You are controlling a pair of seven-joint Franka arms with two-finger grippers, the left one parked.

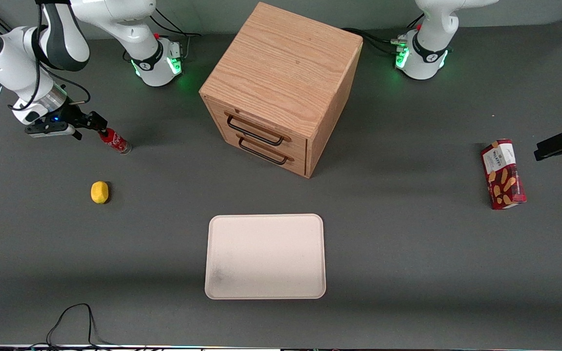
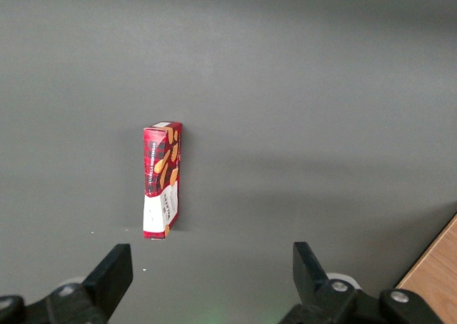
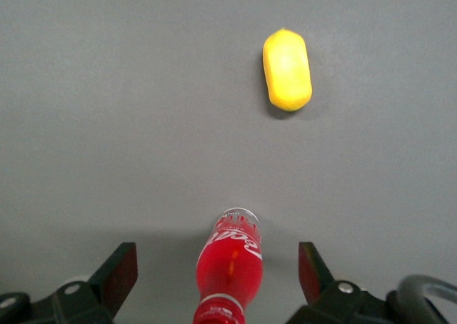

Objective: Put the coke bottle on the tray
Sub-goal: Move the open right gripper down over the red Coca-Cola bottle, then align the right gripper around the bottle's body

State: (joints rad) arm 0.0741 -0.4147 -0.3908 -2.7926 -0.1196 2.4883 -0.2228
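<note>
The right arm's black two-finger gripper (image 1: 96, 124), fingers spread, is raised near the table's working-arm edge. The slim red coke bottle (image 3: 230, 267) stands below them, cap end at the gripper, its long axis upright. The cream-white rectangular tray (image 1: 265, 256) sits unobstructed, well apart, mid-table near the front edge.

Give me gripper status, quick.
Gripper: open, fingers above the coke bottle standing on the table, not closed on it.
</note>
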